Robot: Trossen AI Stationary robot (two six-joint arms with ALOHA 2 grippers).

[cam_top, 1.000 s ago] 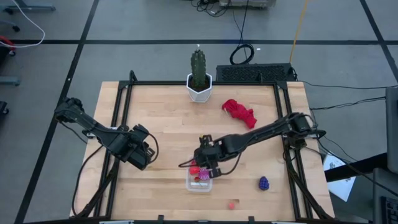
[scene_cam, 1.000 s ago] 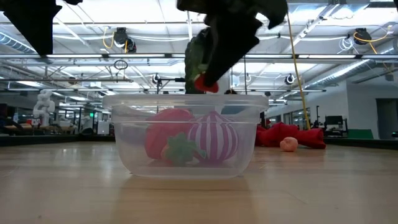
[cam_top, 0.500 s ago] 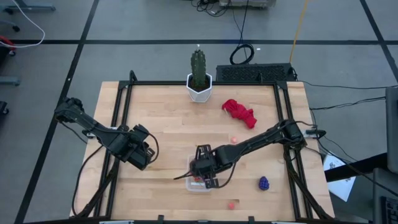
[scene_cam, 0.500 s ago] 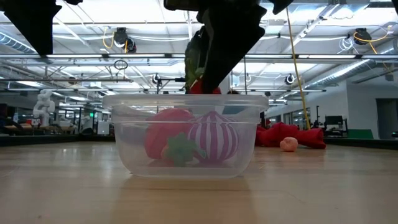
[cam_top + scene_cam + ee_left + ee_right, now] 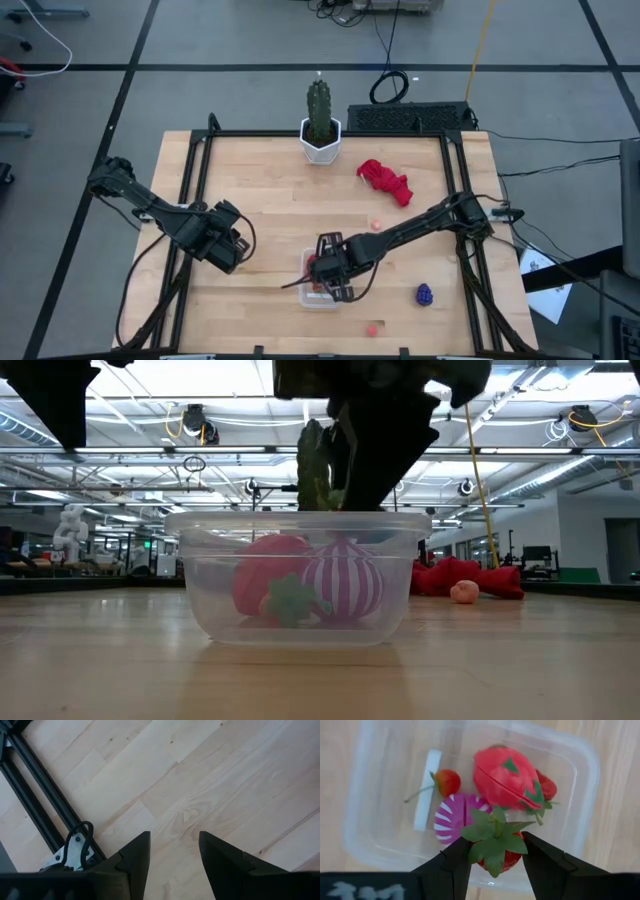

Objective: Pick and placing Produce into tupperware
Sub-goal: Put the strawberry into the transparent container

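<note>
The clear tupperware (image 5: 320, 292) stands near the table's front edge, also seen in the low view (image 5: 200, 595). Inside lie a big red strawberry (image 5: 506, 774), a magenta striped piece (image 5: 451, 815), a small red piece (image 5: 448, 781) and a white strip (image 5: 426, 790). My right gripper (image 5: 326, 274) hovers over it, shut on a small strawberry (image 5: 495, 845) with green leaves. My left gripper (image 5: 175, 850) waits open over bare wood at the left (image 5: 226, 246). A purple grape bunch (image 5: 424, 294) and two pink pieces (image 5: 376, 226) (image 5: 373, 327) rest on the table. My right gripper pinches the small strawberry by its red sides (image 5: 511, 860) between its two fingers (image 5: 547, 865). The leafy top faces up toward the wrist. The fingers come from above, slanting down, and the fruit hangs over the tupperware's inside at about rim height.
A green cactus in a white pot (image 5: 320, 143) stands at the far edge, and a red cloth (image 5: 386, 181) lies far right of centre. A black frame rail (image 5: 30, 810) runs along the table's left side near my left gripper. Bare wood lies between the two arms.
My right gripper has carried the small strawberry toward the near edge and down, from just beyond the tupperware to above its inside, rolling a little. In the low view the fruit has sunk from above the rim to behind the gripper.
</note>
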